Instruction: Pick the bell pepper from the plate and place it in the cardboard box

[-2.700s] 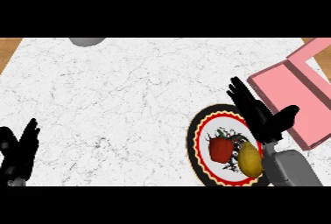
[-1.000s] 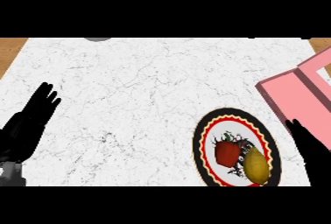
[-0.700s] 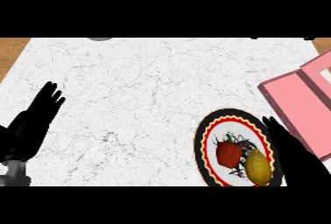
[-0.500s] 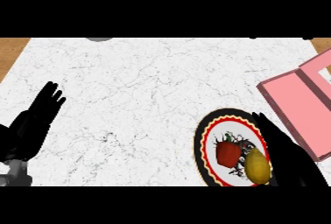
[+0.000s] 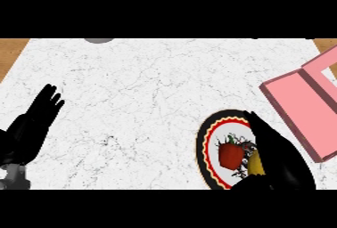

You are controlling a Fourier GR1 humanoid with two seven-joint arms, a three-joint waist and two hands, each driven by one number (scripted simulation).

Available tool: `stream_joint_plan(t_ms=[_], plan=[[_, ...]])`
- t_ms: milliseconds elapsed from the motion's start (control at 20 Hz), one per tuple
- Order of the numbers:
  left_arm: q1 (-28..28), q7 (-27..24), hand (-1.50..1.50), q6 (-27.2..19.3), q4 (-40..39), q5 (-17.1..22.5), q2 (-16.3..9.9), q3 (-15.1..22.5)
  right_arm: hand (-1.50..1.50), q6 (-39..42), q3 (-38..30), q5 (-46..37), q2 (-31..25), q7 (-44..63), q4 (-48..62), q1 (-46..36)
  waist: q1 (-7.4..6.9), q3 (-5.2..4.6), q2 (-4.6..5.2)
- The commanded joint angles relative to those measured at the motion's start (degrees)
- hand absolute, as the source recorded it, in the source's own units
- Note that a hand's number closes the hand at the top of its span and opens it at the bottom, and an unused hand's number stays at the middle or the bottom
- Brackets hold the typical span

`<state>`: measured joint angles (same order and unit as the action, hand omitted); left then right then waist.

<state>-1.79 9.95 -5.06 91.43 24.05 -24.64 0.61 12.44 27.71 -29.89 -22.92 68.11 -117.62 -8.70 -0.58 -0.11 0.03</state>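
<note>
1. Bell pepper [image 5: 231,155]: red, glossy and rounded, with a small green stem at its upper edge. It lies on the plate [image 5: 209,133], just apart from a yellow item [image 5: 255,164] on its right.
2. Plate: round, with a black rim, a red and yellow band inside it and a white centre carrying a dark pattern. It sits on the white marble counter [image 5: 151,89], near the lower right.
3. Right hand [image 5: 280,156]: black, fingers straight and together, lying over the plate's right side just beside the pepper. It holds nothing.
4. Left hand [image 5: 33,129]: open, fingers up, resting at the left edge of the counter.
5. Cardboard box [image 5: 302,111]: pink, open, tilted, at the right edge, apart from the plate.
</note>
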Motion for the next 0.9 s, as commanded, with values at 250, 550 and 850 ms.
stream_joint_plan(t_ms=[250, 550, 850], plan=[[1.35, 4.25, 0.0, 1.29, 3.95, 1.16, -1.04, -2.81, -1.5, 4.63, 1.95, -4.91, 5.7, 9.65, 1.79, -3.78, 0.21, 0.08, -0.14], [2.41, 1.99, 0.0, 1.72, 2.77, -0.39, 1.18, -2.28, -1.5, 7.61, -1.07, -5.4, 6.56, 4.87, 8.43, -6.76, -0.02, 0.06, 0.0], [-0.01, 4.43, 0.0, 0.28, 2.68, -1.87, 1.17, -2.62, -1.5, 9.45, 0.29, -7.91, 9.31, 6.63, 10.25, -6.21, 0.39, 0.06, -0.06]])
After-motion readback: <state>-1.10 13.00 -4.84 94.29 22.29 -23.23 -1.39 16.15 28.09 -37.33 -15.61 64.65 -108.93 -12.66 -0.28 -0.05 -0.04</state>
